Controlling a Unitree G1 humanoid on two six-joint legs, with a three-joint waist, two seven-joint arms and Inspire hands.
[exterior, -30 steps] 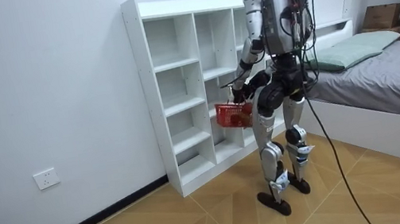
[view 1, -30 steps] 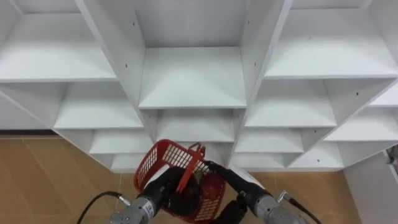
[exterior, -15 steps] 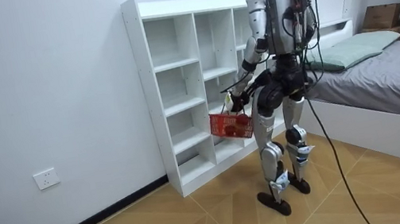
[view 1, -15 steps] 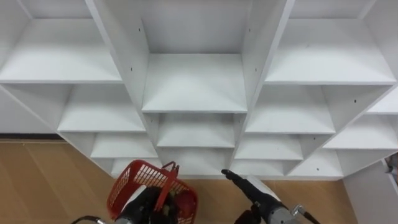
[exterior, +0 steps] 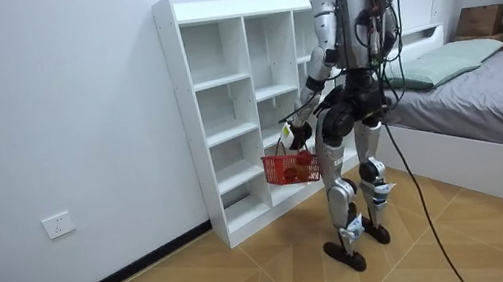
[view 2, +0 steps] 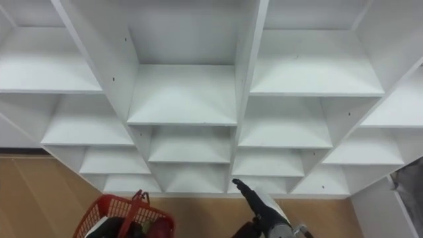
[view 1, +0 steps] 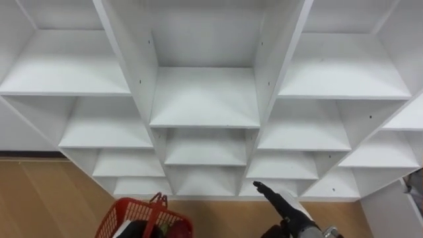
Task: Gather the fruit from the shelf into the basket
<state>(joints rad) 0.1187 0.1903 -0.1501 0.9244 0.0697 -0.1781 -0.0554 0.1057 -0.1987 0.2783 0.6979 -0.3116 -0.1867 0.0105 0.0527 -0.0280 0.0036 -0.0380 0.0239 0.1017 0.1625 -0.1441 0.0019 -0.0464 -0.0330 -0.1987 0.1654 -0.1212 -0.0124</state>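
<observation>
The red plastic basket [view 1: 135, 218] hangs low at my left, its handle [view 1: 158, 201] standing up. In the room view my left hand [exterior: 293, 134] is curled round that handle and the basket [exterior: 290, 167] hangs below it at thigh height. Something red [view 1: 178, 229] lies inside the basket. My right hand [view 1: 281, 201] is open with straight fingers, reaching toward the bottom shelves right of the basket and holding nothing. The white closet [view 1: 205, 99] in front of me has bare shelves in every compartment I see.
I stand close to the closet [exterior: 227, 114] on a wooden floor [view 1: 46, 198]. A bed [exterior: 486, 89] lies behind me at the room view's right. A white panel [view 1: 390, 208] stands at my lower right.
My left hand has lowered the basket and swung it to my left. The right hand has left the basket and stretched out toward the low shelves.
</observation>
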